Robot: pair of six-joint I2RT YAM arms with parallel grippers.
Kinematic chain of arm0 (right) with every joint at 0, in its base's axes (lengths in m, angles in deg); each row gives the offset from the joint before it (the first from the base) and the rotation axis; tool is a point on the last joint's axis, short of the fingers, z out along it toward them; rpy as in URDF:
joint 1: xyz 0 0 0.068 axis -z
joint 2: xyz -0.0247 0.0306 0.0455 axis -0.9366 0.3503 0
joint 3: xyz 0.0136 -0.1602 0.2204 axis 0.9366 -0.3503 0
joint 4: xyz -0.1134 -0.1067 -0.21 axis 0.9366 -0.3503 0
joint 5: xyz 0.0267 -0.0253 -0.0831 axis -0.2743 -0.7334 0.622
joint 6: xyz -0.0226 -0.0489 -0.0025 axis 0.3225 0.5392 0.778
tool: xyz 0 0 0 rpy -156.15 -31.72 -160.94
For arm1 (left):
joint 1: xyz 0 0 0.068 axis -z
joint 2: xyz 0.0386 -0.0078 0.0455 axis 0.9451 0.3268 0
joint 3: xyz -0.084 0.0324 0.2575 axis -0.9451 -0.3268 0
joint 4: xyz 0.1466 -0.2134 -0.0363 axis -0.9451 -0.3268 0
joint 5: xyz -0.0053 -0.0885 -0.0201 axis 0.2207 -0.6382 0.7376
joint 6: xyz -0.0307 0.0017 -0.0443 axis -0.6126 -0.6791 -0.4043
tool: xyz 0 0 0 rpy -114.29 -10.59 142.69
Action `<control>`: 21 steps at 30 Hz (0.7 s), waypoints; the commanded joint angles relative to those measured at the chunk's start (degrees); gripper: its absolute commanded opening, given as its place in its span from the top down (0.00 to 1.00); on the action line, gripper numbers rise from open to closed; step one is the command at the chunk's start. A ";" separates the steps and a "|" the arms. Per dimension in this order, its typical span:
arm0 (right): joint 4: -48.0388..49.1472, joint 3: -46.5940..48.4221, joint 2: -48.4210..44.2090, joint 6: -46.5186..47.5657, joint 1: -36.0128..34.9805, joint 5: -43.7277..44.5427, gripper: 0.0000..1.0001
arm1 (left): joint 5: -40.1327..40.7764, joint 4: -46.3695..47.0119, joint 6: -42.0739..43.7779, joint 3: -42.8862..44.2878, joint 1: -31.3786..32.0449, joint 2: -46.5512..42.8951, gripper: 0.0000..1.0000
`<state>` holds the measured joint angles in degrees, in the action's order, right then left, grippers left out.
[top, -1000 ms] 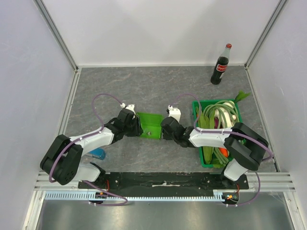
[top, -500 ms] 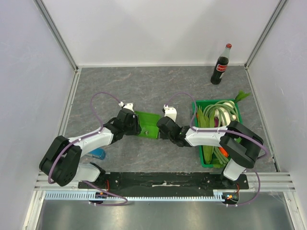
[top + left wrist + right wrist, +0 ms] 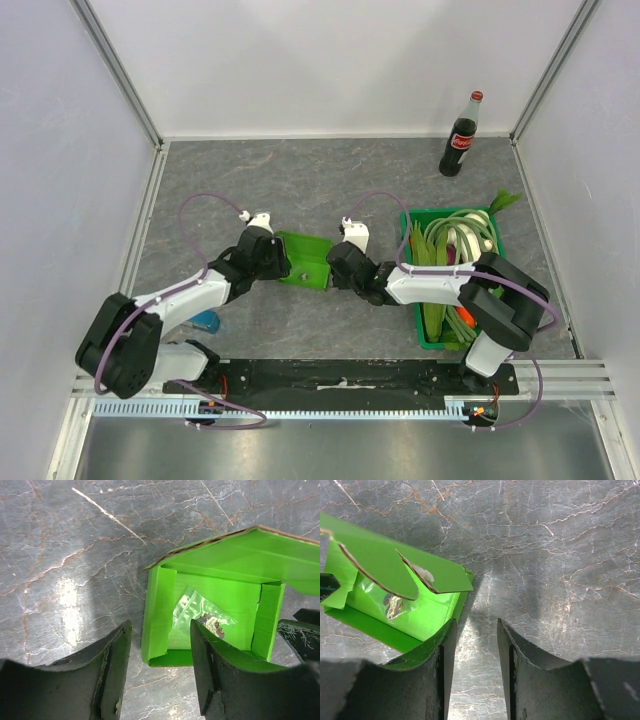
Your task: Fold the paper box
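Two wrist views reveal clear bag (image 3: 198, 613) inside paper box (image 3: 240, 560); overhead cannot.

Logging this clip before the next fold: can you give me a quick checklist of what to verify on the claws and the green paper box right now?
1. Left claw open: ok; a side wall of the paper box shows in the gap between its fingers.
2. Right claw open: ok; only bare table shows in its gap.
3. Box resting on the table between both claws: ok.
4. Lid flap folded shut: not ok; it stands open.
5. Small clear bag inside the box: ok.
6. Right claw touching the box: cannot tell; a wall lies right beside one finger.
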<state>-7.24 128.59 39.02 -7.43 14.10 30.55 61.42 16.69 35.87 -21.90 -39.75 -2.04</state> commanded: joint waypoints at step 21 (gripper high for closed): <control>-0.90 6.33 4.56 -2.86 -2.08 -0.41 0.61 | -4.16 8.49 4.69 -1.90 -5.08 1.99 0.58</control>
<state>-6.93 132.04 42.01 -9.70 12.39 28.83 57.14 22.05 37.18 -25.38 -44.82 -1.18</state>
